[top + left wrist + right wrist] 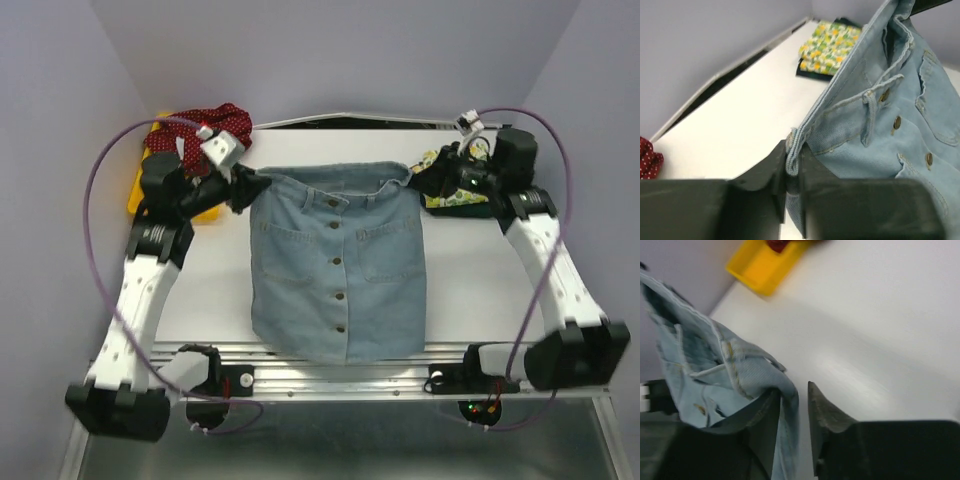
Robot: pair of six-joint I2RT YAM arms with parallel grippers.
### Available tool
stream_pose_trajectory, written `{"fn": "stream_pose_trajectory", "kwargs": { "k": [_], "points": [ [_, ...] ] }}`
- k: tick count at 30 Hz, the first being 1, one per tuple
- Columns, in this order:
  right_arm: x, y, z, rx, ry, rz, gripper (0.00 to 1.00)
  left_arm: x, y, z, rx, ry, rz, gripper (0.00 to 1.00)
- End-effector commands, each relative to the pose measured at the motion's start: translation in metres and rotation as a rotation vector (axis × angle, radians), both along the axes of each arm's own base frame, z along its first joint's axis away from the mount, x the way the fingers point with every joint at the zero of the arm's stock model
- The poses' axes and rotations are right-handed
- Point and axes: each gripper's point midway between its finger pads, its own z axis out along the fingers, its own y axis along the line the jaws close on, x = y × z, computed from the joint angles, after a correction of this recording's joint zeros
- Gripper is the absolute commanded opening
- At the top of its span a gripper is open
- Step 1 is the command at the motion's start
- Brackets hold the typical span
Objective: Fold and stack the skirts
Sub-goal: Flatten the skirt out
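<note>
The light-blue denim skirt [338, 265] hangs in the air above the white table [200, 290], its hem at the near edge. My left gripper [246, 184] is shut on its left waistband corner, and the wrist view shows the jaws [792, 152] pinching the waistband edge [799, 137]. My right gripper [420, 178] is at the right waistband corner. Its jaws [793, 389] stand apart, and the denim [730, 370] drapes over one finger with a gap to the other. The lemon-print skirt [455, 195] lies folded on the dark green one [807, 75] at the back right. The red dotted skirt [215, 122] is in the yellow tray.
The yellow tray [136, 185] stands at the back left corner, behind my left arm; it also shows in the right wrist view [757, 267]. Purple walls enclose the table on three sides. Cables loop beside both arms.
</note>
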Motion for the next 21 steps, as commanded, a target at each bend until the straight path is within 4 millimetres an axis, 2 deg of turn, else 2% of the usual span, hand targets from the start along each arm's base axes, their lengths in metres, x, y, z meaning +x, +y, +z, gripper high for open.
{"fn": "stream_pose_trajectory", "kwargs": {
  "k": [1, 2, 3, 4, 6, 8, 11, 12, 13, 14, 17, 18, 20, 21],
  "points": [
    [0.119, -0.053, -0.092, -0.076, 0.211, -0.32, 0.58, 0.103, 0.036, -0.038, -0.012, 0.13, 0.281, 0.55],
    [0.126, -0.056, -0.073, -0.077, 0.17, -0.342, 0.72, 0.122, 0.039, -0.048, -0.004, 0.177, 0.318, 0.61],
    [0.153, -0.063, -0.084, -0.129, 0.216, -0.369, 0.81, 0.156, 0.048, -0.051, 0.022, 0.202, 0.384, 0.66],
    [0.162, -0.067, -0.088, -0.151, 0.239, -0.382, 0.81, 0.161, 0.053, -0.065, 0.056, 0.281, 0.408, 0.67],
    [0.173, -0.074, -0.098, -0.214, 0.266, -0.394, 0.83, 0.181, 0.062, -0.065, 0.084, 0.301, 0.453, 0.73],
    [0.168, -0.074, -0.103, -0.238, 0.254, -0.376, 0.82, 0.178, 0.065, -0.069, 0.111, 0.305, 0.464, 0.73],
    [0.146, -0.065, -0.121, -0.278, 0.23, -0.294, 0.77, 0.163, 0.067, -0.079, 0.122, 0.288, 0.457, 0.75],
    [0.138, -0.055, -0.126, -0.297, 0.218, -0.244, 0.75, 0.152, 0.067, -0.09, 0.129, 0.301, 0.449, 0.75],
    [0.125, -0.044, -0.141, -0.317, 0.243, -0.204, 0.69, 0.148, 0.066, -0.094, 0.132, 0.304, 0.442, 0.75],
    [0.118, -0.039, -0.149, -0.345, 0.235, -0.172, 0.63, 0.138, 0.065, -0.107, 0.139, 0.325, 0.428, 0.75],
    [0.094, -0.018, -0.176, -0.402, 0.256, -0.089, 0.56, 0.122, 0.059, -0.133, 0.171, 0.378, 0.388, 0.7],
    [0.089, -0.013, -0.183, -0.417, 0.258, -0.066, 0.52, 0.113, 0.058, -0.15, 0.2, 0.405, 0.375, 0.67],
    [0.077, -0.002, -0.202, -0.471, 0.262, -0.015, 0.5, 0.101, 0.052, -0.169, 0.23, 0.445, 0.339, 0.65],
    [0.071, 0.009, -0.209, -0.501, 0.256, 0.016, 0.48, 0.095, 0.05, -0.183, 0.268, 0.464, 0.317, 0.61]
  ]
}}
